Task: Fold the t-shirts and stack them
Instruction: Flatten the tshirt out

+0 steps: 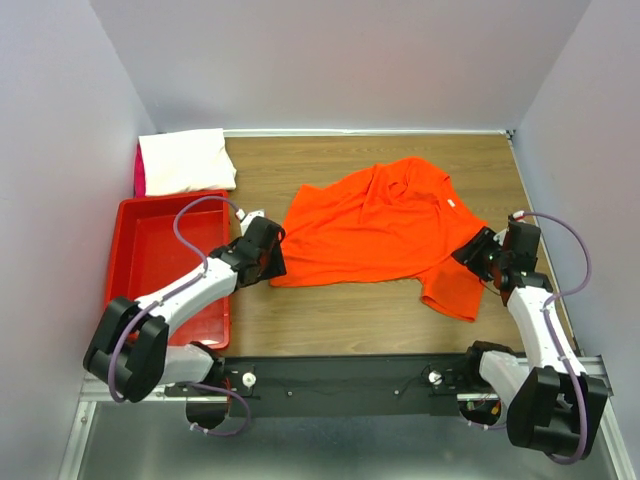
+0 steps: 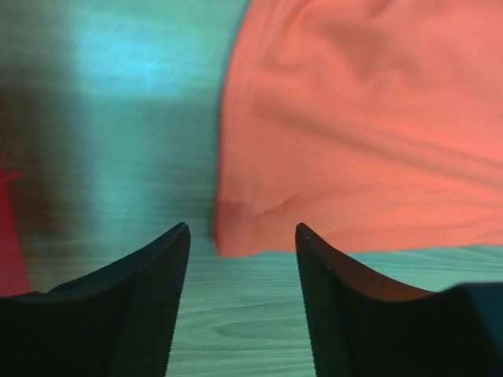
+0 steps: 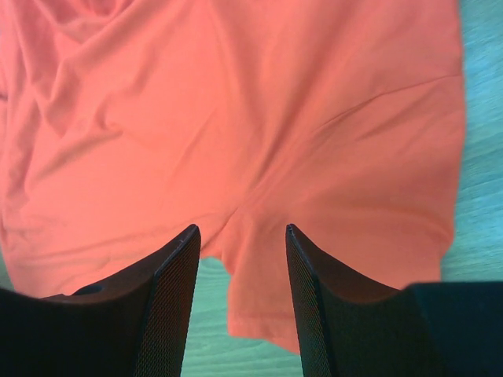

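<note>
The bright orange-red t-shirt (image 1: pixel 385 225) lies spread and rumpled on the wooden table. My left gripper (image 1: pixel 272 250) is open and empty just off the shirt's left bottom corner (image 2: pixel 236 236), which lies ahead of the fingertips. My right gripper (image 1: pixel 470 252) is open above the shirt's right sleeve (image 3: pixel 330 228), with cloth below the jaws, not held. The white t-shirt (image 1: pixel 185 160) lies folded at the back left, on a pink one (image 1: pixel 139 172) that barely shows.
A rigid red plastic bin (image 1: pixel 150 262) stands at the left, under my left arm. Grey walls close in the table on three sides. A black rail (image 1: pixel 340 375) runs along the near edge.
</note>
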### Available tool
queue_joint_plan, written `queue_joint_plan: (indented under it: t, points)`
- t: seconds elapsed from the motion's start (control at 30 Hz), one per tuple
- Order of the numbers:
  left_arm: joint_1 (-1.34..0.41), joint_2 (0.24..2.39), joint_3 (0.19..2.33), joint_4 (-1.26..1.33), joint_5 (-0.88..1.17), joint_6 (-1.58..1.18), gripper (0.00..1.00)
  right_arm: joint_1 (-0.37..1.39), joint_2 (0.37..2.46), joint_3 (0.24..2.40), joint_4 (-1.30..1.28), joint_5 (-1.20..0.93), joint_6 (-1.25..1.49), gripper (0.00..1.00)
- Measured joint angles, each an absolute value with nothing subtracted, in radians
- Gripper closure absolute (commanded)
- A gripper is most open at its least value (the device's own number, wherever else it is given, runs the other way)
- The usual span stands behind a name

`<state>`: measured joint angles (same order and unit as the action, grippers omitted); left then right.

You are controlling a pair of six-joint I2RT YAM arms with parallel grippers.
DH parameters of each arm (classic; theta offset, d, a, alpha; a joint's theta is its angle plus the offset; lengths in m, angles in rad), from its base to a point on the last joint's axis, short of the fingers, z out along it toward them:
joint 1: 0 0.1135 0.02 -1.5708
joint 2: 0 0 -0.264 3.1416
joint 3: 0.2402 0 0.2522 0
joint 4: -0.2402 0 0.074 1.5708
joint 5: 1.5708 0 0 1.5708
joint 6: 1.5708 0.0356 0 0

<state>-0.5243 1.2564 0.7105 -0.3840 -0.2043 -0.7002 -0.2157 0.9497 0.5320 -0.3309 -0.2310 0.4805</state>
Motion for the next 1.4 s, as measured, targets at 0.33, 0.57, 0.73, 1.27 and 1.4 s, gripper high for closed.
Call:
queue_joint_plan:
  t: [0.33, 0.57, 0.73, 1.27, 1.4]
  points:
    - [-0.526, 1.341, 0.693, -0.458, -0.258, -0.733, 0.44, -0.163, 0.95, 0.532, -0.344, -0.256, 0.458, 0.44]
    - [-0.534, 1.355, 0.698, -0.459, -0.258, -0.734, 0.43, -0.151, 0.955, 0.532, -0.344, -0.258, 0.451, 0.43]
    - [-0.556, 1.357, 0.699, -0.46, -0.257, -0.735, 0.39, -0.15, 0.96, 0.532, -0.343, -0.258, 0.451, 0.43]
    - [-0.565, 1.434, 0.729, -0.456, -0.264, -0.73, 0.42, -0.149, 0.969, 0.532, -0.342, -0.266, 0.451, 0.43]
    - [-0.565, 1.434, 0.728, -0.463, -0.276, -0.73, 0.49, -0.149, 0.969, 0.532, -0.342, -0.266, 0.451, 0.43]
